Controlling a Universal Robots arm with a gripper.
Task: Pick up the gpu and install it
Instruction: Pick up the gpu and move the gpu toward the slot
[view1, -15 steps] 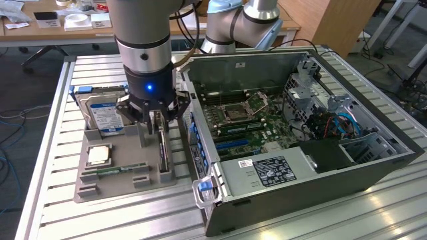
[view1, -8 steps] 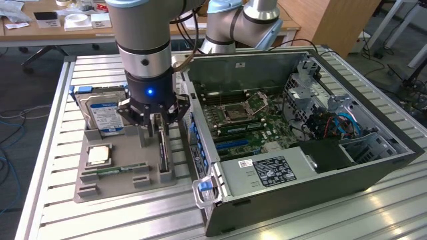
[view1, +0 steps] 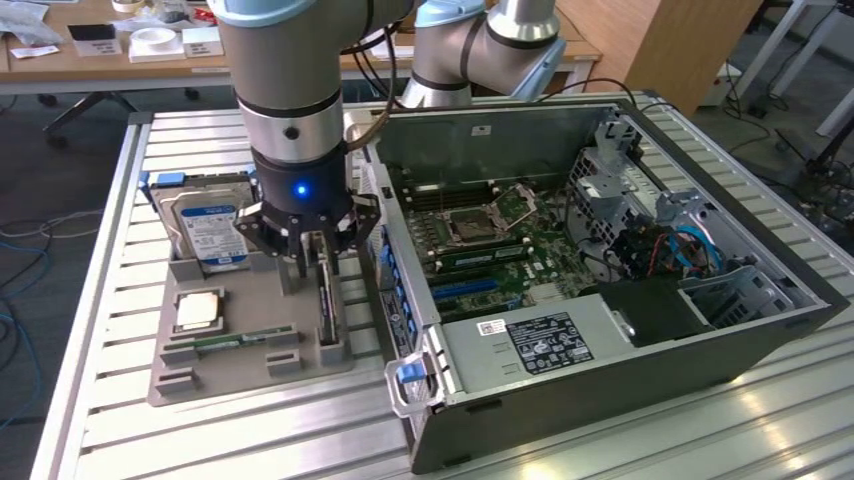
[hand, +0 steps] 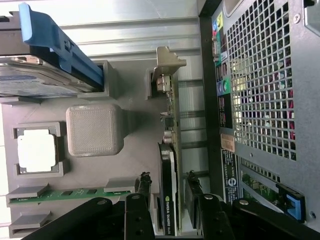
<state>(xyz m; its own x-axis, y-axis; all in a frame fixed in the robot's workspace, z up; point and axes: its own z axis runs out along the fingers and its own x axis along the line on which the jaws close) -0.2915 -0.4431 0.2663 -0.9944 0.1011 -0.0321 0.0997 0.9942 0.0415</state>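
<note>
The gpu (hand: 170, 150) stands on edge in a slot of the grey holder tray (view1: 254, 375), green board and black cooler seen edge-on, its metal bracket (hand: 167, 65) at the far end. In the exterior view the gpu (view1: 328, 305) is a thin dark slab right beside the computer case. My gripper (view1: 310, 258) hangs straight over it, lowered so that its black fingers (hand: 144, 186) straddle the card, one on each side. The gripper (hand: 169, 184) is open, with a small gap showing between each finger and the card.
The tray also holds a hard drive (view1: 214, 225) with a blue-white label, a CPU (view1: 198, 310) and a green memory stick (view1: 240, 340). The open computer case (view1: 601, 380), on the exterior view's right, exposes the motherboard (view1: 494, 250). Its perforated rear panel (hand: 260, 90) is close beside the gpu.
</note>
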